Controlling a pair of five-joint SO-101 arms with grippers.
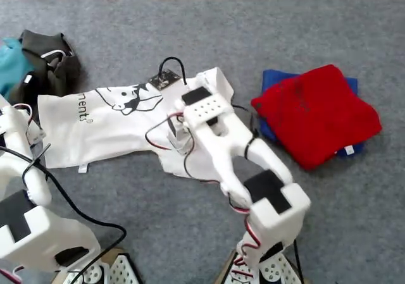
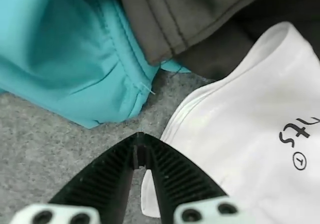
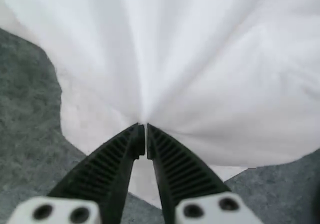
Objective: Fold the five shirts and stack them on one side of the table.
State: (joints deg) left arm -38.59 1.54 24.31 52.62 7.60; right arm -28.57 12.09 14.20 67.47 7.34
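A white shirt (image 1: 107, 132) with a black print lies spread across the middle of the grey table. My right gripper (image 3: 141, 129) is shut on the white shirt (image 3: 200, 59), and creases fan out from the pinch. In the high view the right gripper (image 1: 179, 130) sits over the shirt's right part. My left gripper (image 2: 141, 148) is shut, its tips over the table right beside the white shirt's (image 2: 240, 134) left edge. A teal shirt (image 2: 60, 49) and a dark grey shirt (image 2: 200, 14) lie bunched just beyond it. A folded red shirt (image 1: 316, 113) rests on a blue shirt (image 1: 273, 78) at the right.
The teal shirt (image 1: 7, 62) and dark shirt (image 1: 50, 59) are heaped at the table's left edge. The left arm (image 1: 14, 132) stands at the near left. Bare grey table (image 1: 158, 221) runs along the front and across the back.
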